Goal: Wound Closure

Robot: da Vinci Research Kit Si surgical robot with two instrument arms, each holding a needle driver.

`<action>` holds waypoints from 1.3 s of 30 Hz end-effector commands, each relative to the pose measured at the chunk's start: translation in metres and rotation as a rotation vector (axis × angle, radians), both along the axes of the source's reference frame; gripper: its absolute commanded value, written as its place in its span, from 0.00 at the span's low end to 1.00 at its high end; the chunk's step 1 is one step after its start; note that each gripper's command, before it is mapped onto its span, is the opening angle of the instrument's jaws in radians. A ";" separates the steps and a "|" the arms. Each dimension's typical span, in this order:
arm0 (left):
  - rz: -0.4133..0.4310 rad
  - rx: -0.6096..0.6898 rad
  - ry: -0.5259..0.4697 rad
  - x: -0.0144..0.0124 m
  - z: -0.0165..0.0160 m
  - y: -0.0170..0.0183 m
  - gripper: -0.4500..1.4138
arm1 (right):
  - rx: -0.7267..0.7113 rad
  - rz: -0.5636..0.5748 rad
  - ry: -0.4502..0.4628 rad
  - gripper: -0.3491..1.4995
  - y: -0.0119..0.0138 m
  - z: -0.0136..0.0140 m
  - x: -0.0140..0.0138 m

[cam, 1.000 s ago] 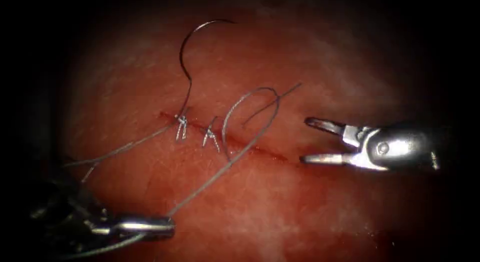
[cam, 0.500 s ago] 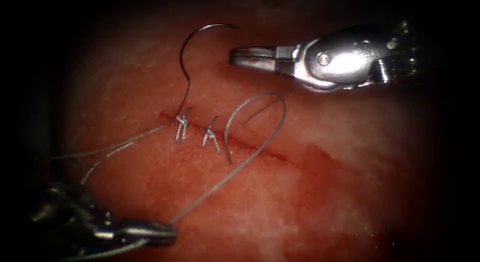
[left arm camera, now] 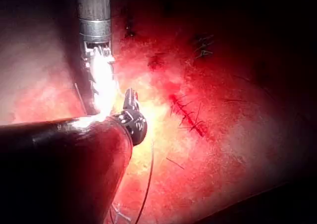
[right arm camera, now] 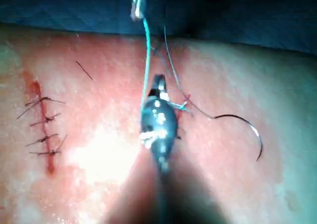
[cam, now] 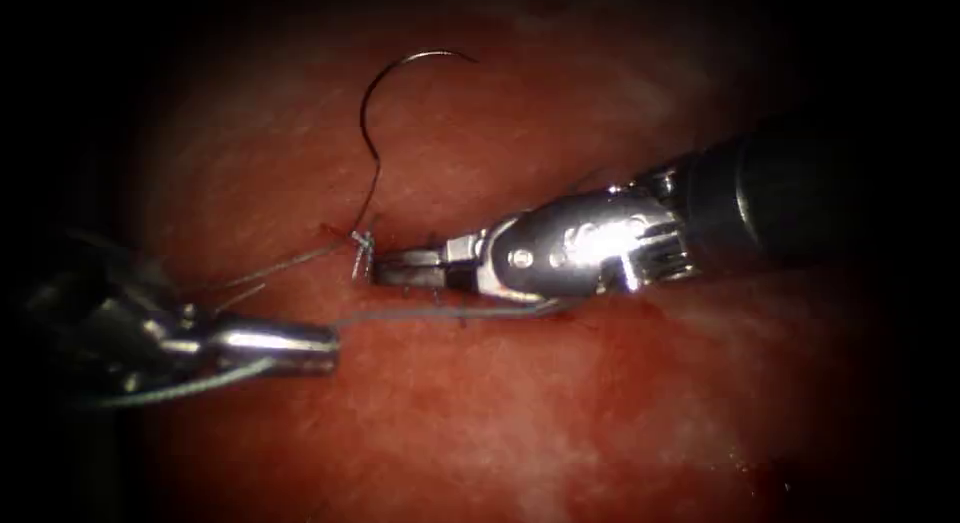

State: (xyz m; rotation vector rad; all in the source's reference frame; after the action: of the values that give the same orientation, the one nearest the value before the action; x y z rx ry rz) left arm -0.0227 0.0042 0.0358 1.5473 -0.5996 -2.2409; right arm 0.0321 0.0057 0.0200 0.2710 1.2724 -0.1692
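Tissue (cam: 600, 403): needle (cam: 372, 113) above right gripper (cam: 400, 271).

Right arm's polished bright steel tool (cam: 400, 271): glossy, strong glare off the wrist, dark matt shaft behind. Left arm's smooth shiny metal tool (cam: 315, 345): same gloss. Thin curved dark wire needle (cam: 372, 113): smooth, faint sheen. Fine grey thread (cam: 430, 315): matt. Red-pink pork tissue (cam: 560, 413): wet, glistening, slightly grainy.
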 end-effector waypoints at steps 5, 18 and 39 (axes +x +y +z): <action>-0.069 -0.007 0.036 0.0004 0.0039 0.0017 0.00 | 0.035 -0.040 0.040 0.00 -0.0022 0.0000 0.0011; -0.120 -0.024 0.047 0.0002 0.0133 0.0036 0.00 | 0.168 0.060 0.245 0.00 -0.0033 -0.0003 0.0009; -0.119 0.021 0.097 -0.0018 0.0193 -0.0044 0.00 | 0.256 0.550 0.278 0.74 0.0022 0.0005 -0.0031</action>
State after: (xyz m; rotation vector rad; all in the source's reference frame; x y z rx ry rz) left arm -0.0243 0.0005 0.0544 1.4342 -0.6589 -2.4006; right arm 0.0284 0.0090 0.0200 0.1001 1.5959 0.4484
